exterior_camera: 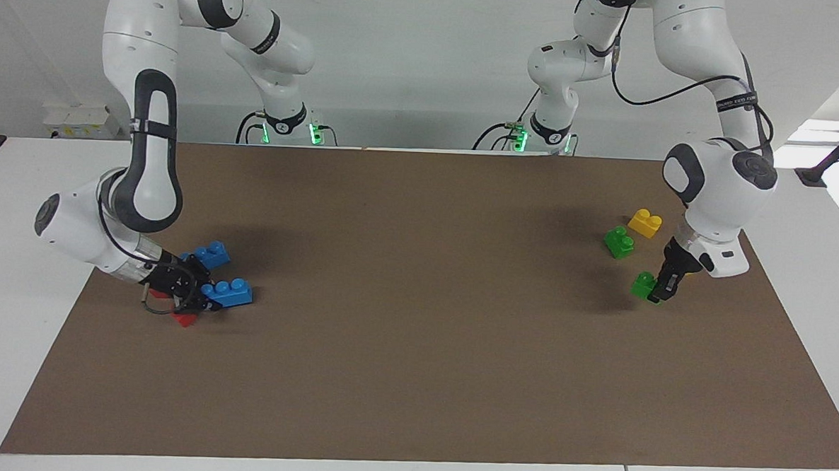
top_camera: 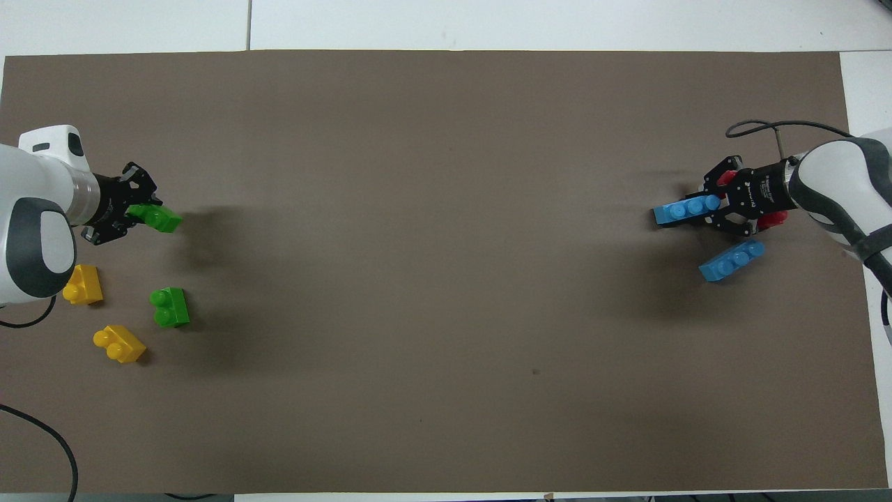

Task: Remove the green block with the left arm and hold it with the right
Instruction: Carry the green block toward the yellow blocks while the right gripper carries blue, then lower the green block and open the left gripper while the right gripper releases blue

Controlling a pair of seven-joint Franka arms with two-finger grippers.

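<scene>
Green block (exterior_camera: 642, 283): pinched in left gripper (exterior_camera: 663, 288) by one end; may twist loose. Blue brick (exterior_camera: 227, 292): clamped endwise in right gripper (exterior_camera: 201, 298); may sag.

A plain brown mat (top_camera: 446, 279) is shown. At nine o'clock, two bright green blocks (top_camera: 169, 307) and two yellow blocks (top_camera: 120, 344) are seen; at three o'clock, two blue bricks (top_camera: 732, 260) and two red pieces (top_camera: 772, 220).
</scene>
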